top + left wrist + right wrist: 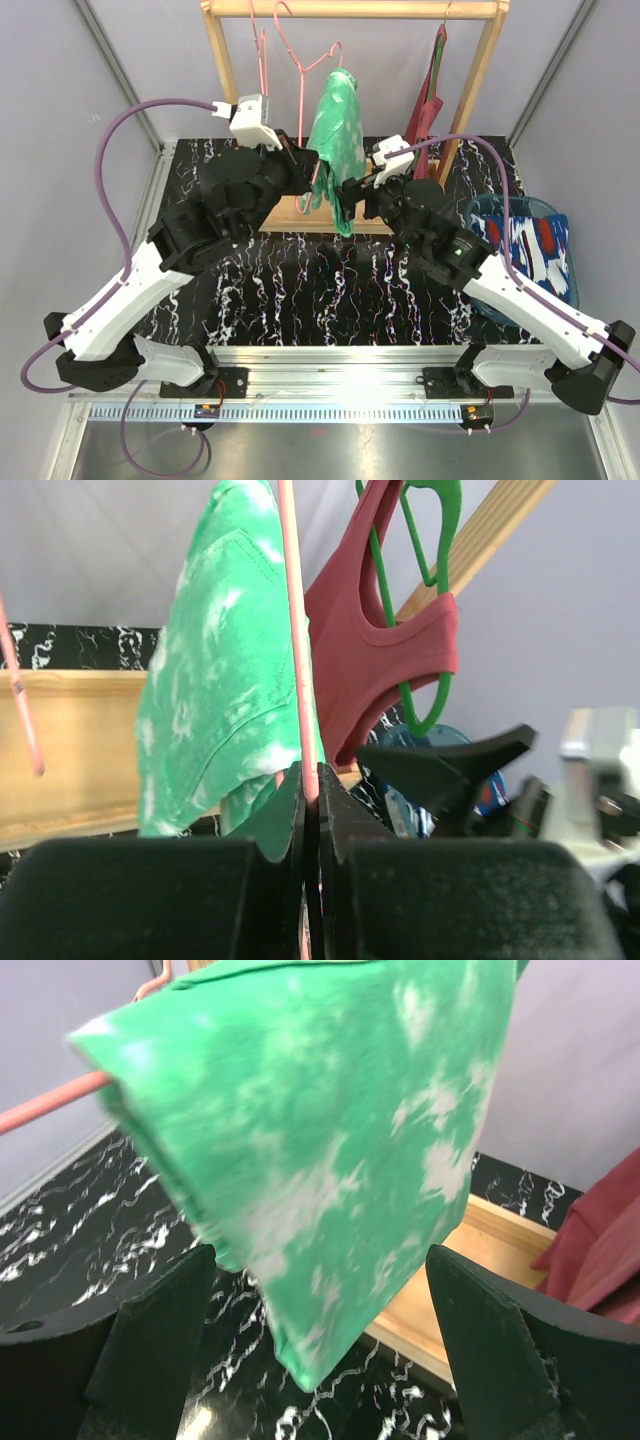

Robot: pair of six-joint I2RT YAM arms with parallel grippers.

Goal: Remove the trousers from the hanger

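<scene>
Lower right of the top view: a blue basket [512,199] holds a dark blue cloth [520,245], crumpled, white and red streaks showing. The trousers are still on the hanger. How deep the blue cloth sits, cannot tell; the right arm crosses the basket's lower left rim.

Centre frame: both grippers are at the green trousers [338,130], which hang draped on the pink hanger [301,100], clear of the tabletop. The left gripper [310,780] has its fingers pressed together on the hanger's wire, which runs straight up between them. The right gripper [320,1260] has its fingers spread wide and holds nothing. The lower corner of the green cloth hangs in the gap, touching neither pad as far as shows.

Handling, judged: thin, soft fabric, light, no stiffness. It will fold and swing rather than push. It is folded double, so layers may slide on one another and on the smooth wire. The best hold looks to be the lower hanging edge, several layers pinched at once, then drawn off the bar while the left side steadies the wire. A shallow pinch risks catching one layer only.

Hard to make out: the right wrist view is blurred across the cloth. Folds hide where the fabric crosses the hanger bar.

Farther back, upper right: a maroon top [432,95] on the wooden rack [350,8], not part of the job.
</scene>
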